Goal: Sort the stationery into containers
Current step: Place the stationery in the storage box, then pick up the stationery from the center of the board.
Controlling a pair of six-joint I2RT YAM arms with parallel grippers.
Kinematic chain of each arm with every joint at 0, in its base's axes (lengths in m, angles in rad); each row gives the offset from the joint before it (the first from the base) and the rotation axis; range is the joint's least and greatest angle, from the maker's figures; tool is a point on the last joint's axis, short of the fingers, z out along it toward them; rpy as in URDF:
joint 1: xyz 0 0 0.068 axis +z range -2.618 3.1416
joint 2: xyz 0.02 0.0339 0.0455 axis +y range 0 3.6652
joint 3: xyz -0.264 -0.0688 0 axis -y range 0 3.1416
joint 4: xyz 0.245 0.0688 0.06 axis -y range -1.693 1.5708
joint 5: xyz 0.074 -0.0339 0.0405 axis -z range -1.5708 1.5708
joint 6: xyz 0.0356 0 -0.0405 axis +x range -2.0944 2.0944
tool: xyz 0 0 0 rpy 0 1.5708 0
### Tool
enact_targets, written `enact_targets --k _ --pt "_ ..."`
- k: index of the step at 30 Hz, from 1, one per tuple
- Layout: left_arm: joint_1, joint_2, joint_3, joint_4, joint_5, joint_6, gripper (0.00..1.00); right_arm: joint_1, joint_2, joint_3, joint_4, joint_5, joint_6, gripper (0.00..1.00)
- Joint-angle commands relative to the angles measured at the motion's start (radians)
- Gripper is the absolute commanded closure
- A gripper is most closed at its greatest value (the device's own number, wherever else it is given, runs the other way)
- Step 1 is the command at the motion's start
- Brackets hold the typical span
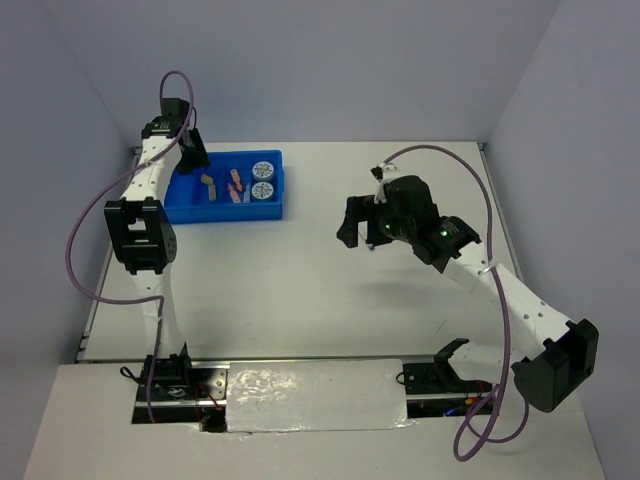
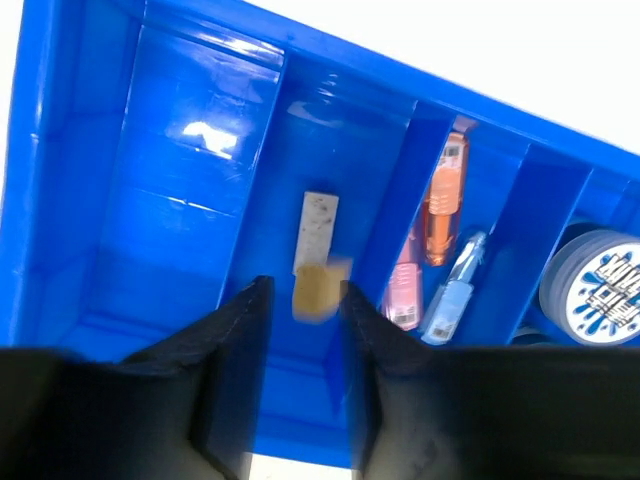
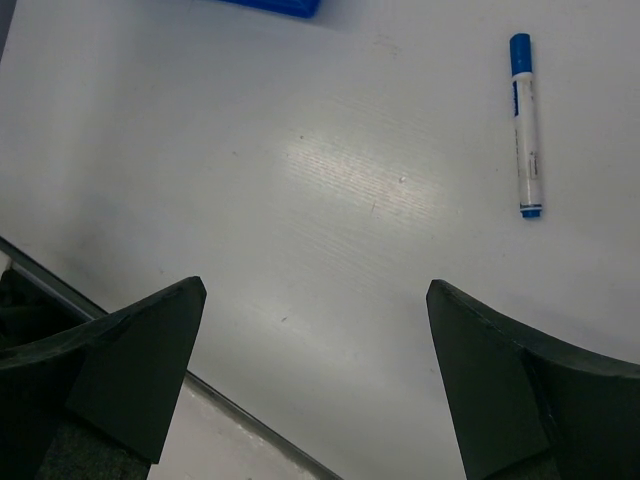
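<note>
The blue tray (image 1: 275, 210) stands at the far left of the table. My left gripper (image 1: 192, 155) hangs over its left end. In the left wrist view the gripper (image 2: 305, 290) is open, and a blurred tan block (image 2: 318, 292) is falling just past the tips, touching neither finger, above a whitish block (image 2: 318, 225) in the same compartment. Orange (image 2: 445, 200), pink (image 2: 403, 295) and blue (image 2: 455, 295) clips lie one compartment over. Two patterned rolls (image 1: 263, 180) sit at the right end. My right gripper (image 3: 315, 288) is open and empty above bare table, with the white pen (image 3: 525, 125) lying ahead to its right.
The leftmost tray compartments (image 2: 150, 200) hold nothing. A corner of the tray (image 3: 280, 6) shows at the top of the right wrist view. The table's metal edge strip (image 3: 100, 300) runs below the right gripper's left finger. Grey walls enclose the table.
</note>
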Motion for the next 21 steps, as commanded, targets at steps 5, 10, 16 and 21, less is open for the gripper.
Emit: enact_targets --k 5,10,16,21 --pt "-0.003 -0.039 -0.058 0.065 0.016 -0.012 0.21 -0.036 0.168 0.149 -0.111 0.025 -0.070 0.00" --pt "-0.003 -0.109 -0.035 -0.010 0.038 -0.023 0.08 -0.085 0.381 0.244 -0.190 0.128 -0.096 0.04" --pt "-0.014 -0.311 -0.172 -0.076 0.154 -0.006 0.01 -0.128 0.627 0.338 -0.210 0.196 -0.128 0.27" --pt "-0.023 -0.485 -0.370 -0.052 0.245 0.020 0.01 -0.134 0.751 0.393 -0.218 0.189 -0.140 0.36"
